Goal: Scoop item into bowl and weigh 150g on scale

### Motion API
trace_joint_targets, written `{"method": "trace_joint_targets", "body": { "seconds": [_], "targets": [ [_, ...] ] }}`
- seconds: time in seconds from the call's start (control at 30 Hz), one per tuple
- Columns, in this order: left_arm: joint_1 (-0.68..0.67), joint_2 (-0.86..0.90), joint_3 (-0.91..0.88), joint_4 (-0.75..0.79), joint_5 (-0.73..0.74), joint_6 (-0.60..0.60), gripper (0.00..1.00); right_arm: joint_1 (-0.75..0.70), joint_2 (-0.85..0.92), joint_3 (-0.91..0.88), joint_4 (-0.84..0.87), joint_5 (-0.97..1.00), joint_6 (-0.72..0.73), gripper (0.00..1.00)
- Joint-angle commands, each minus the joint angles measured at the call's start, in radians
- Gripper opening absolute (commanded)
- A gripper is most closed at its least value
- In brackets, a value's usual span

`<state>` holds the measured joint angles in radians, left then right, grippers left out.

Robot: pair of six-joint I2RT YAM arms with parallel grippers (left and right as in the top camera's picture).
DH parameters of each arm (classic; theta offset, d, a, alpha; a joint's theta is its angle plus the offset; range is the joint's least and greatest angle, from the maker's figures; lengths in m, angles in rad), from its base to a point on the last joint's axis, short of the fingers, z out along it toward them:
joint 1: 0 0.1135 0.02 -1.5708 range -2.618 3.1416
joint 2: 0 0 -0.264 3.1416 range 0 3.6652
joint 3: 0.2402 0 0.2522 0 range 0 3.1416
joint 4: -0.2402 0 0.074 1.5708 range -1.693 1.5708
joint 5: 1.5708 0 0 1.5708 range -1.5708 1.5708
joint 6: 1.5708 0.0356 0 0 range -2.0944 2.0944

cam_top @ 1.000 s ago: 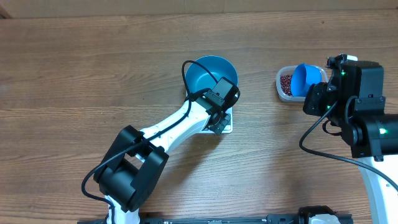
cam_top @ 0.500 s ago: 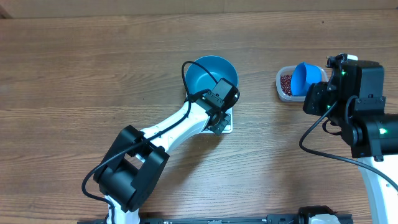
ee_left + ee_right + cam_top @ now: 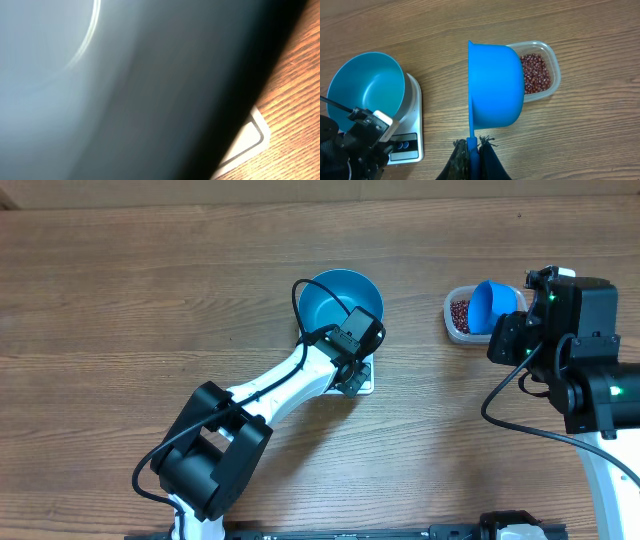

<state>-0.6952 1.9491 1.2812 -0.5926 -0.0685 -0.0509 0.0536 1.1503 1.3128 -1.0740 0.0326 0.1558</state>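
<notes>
The beans (image 3: 536, 74) lie in a loose dark red pile inside the clear tub (image 3: 555, 75), ahead of our right hand (image 3: 474, 150) and a little to its right. That hand is closed on the thin handle of the blue scoop (image 3: 495, 85), which sits directly in front of its fingers, turned on its side, and covers the near left part of the tub. We cannot tell whether the scoop touches the beans.

Well off to the left of the right hand, the bowl (image 3: 335, 295) stands on the scale (image 3: 362, 380), and we see no beans in it. Our left hand (image 3: 352, 340) is at the bowl's near rim, above the scale, closed; its camera shows only the bowl's wall close up and one scale corner on the counter (image 3: 150, 300), so we cannot tell whether it pinches the rim.
</notes>
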Motion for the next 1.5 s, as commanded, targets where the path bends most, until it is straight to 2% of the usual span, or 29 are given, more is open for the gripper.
{"method": "trace_joint_targets", "body": {
  "seconds": [0.0, 0.33, 1.47],
  "targets": [
    [-0.006, 0.030, -0.018, 0.000, -0.017, 0.014, 0.04, -0.005, -0.013, 0.024, 0.006, 0.004, -0.005, 0.04],
    [-0.006, 0.036, -0.018, 0.023, -0.046, 0.010, 0.04, -0.005, -0.013, 0.024, 0.006, 0.004, -0.005, 0.04],
    [-0.006, 0.080, -0.018, -0.012, -0.003, 0.014, 0.04, -0.005, -0.013, 0.024, 0.006, 0.004, -0.008, 0.04]
  ]
}}
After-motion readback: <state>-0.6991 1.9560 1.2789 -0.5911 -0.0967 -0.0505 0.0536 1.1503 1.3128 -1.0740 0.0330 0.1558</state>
